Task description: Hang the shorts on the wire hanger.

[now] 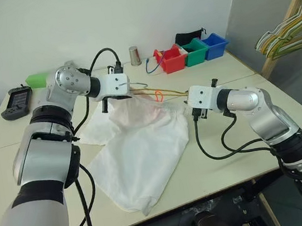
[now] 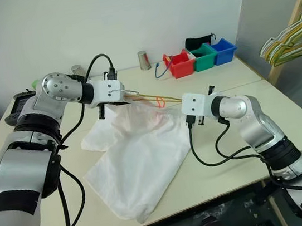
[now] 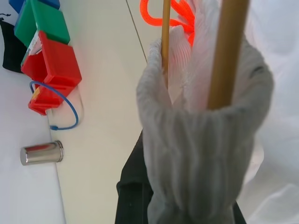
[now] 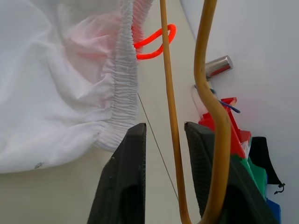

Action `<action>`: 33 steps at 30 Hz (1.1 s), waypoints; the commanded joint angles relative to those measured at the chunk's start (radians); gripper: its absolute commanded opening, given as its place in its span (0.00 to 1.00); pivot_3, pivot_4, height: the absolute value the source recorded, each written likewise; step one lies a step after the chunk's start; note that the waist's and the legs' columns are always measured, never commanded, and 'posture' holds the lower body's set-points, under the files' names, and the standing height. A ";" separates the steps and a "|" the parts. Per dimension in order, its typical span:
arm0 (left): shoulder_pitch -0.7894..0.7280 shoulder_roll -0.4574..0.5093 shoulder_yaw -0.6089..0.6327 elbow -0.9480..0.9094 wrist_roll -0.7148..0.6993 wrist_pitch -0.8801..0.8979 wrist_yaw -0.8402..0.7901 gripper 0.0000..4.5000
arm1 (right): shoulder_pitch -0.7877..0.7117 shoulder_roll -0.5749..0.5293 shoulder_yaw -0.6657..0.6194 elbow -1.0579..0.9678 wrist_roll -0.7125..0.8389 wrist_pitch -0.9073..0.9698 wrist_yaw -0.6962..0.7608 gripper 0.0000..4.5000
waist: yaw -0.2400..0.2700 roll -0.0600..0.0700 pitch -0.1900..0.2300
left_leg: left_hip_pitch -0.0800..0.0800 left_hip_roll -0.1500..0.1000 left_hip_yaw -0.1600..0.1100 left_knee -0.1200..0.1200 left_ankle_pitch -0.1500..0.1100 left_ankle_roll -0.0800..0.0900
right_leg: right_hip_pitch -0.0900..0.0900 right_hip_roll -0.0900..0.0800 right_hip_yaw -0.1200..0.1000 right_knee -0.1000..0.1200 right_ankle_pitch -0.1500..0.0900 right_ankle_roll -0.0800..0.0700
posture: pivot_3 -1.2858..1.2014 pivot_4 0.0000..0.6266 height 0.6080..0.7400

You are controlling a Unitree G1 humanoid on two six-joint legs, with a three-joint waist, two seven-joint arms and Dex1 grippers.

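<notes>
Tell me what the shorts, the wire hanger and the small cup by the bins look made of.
Shorts: thin white woven fabric, matte, creased, gathered elastic waistband.
Wire hanger: probably metal wire, yellow-gold coating, thin and smooth.
Cup: likely polished metal, shiny with reflections.

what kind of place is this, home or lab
Most likely a lab or workshop, not a home: plain pale tables against a bare white wall, small red, green and blue plastic sorting bins, a black handheld controller, and a wooden rack of bunched wire hangers.

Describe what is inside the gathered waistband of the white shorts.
Two arms of the thin yellow-gold wire hanger pass into the white shorts' elastic waistband, beside the orange-red drawstring. How far the wire reaches inside is covered by fabric.
</notes>
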 commanded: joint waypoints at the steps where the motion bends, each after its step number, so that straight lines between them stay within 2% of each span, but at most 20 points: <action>1: 0.020 0.008 0.034 -0.047 -0.037 0.004 0.008 0.00 | -0.008 -0.048 -0.056 -0.053 0.024 -0.019 0.046 0.52 | 0.000 0.000 0.000 | 0.000 0.000 0.000 0.000 0.000 0.000 | 0.000 0.000 0.000 0.000 0.000 0.000 | 0.45 0.00 1.00; 2: 0.030 0.007 0.034 -0.055 -0.040 0.004 0.008 0.00 | -0.005 -0.061 -0.061 -0.061 0.030 -0.018 0.057 0.59 | -0.001 0.000 0.000 | 0.000 0.000 0.000 0.000 0.000 0.000 | 0.000 0.000 0.000 0.000 0.000 0.000 | 0.45 0.00 1.00; 8: 0.076 0.009 0.042 -0.098 -0.066 0.016 -0.004 0.00 | 0.007 -0.102 -0.105 -0.103 0.080 0.037 0.120 0.89 | 0.000 -0.001 -0.001 | 0.001 0.000 0.000 0.000 0.000 0.000 | 0.001 0.000 0.000 0.000 0.000 0.000 | 0.45 0.00 1.00; 11: 0.137 0.024 0.079 -0.151 -0.117 0.071 -0.014 0.00 | 0.002 -0.066 -0.222 -0.053 0.244 0.314 0.168 0.99 | -0.001 0.000 -0.001 | 0.002 0.000 -0.001 0.000 0.000 0.000 | 0.002 0.000 0.000 0.000 0.000 0.000 | 0.45 0.00 1.00; 16: 0.288 0.079 0.166 -0.398 -0.268 0.279 -0.124 0.00 | 0.061 0.033 -0.329 0.007 0.522 0.757 0.234 0.99 | -0.010 -0.004 -0.014 | 0.003 0.001 -0.003 0.000 0.000 0.000 | 0.004 0.000 -0.002 0.001 0.000 0.000 | 0.46 0.00 1.00; 18: 0.353 0.105 0.188 -0.525 -0.314 0.373 -0.152 0.00 | 0.056 0.078 -0.342 0.033 0.560 0.825 0.201 0.99 | -0.018 -0.003 -0.015 | 0.003 0.002 -0.004 0.000 0.000 0.001 | 0.004 0.000 -0.003 0.002 0.000 -0.001 | 0.47 0.00 1.00; 21: 0.414 0.134 0.219 -0.656 -0.350 0.490 -0.142 0.00 | 0.040 0.135 -0.321 0.088 0.588 0.838 0.180 0.99 | -0.016 -0.002 -0.016 | 0.004 0.000 -0.004 0.001 0.002 0.002 | 0.004 -0.001 -0.003 0.006 0.000 -0.001 | 0.48 0.00 1.00; 26: 0.509 0.177 0.254 -0.835 -0.385 0.635 -0.113 0.00 | -0.108 0.282 -0.348 0.357 0.618 0.793 0.121 0.99 | -0.012 -0.003 -0.017 | 0.014 0.000 -0.003 0.001 0.006 0.002 | 0.008 0.000 -0.001 0.012 0.001 -0.002 | 0.49 0.00 1.00; 29: 0.547 0.190 0.260 -0.903 -0.398 0.676 -0.102 0.00 | -0.153 0.302 -0.305 0.486 0.573 0.691 0.104 0.99 | 0.002 -0.002 -0.021 | 0.016 0.001 -0.004 0.000 0.007 0.003 | 0.009 0.002 -0.001 0.014 0.002 -0.003 | 0.50 0.00 1.00; 33: 0.567 0.198 0.261 -0.944 -0.407 0.708 -0.085 0.00 | -0.194 0.331 -0.311 0.607 0.568 0.629 0.091 0.99 | 0.031 -0.003 -0.025 | 0.015 0.001 -0.005 -0.001 0.007 0.003 | 0.008 0.002 -0.003 0.013 0.002 -0.003 | 0.51 0.00 1.00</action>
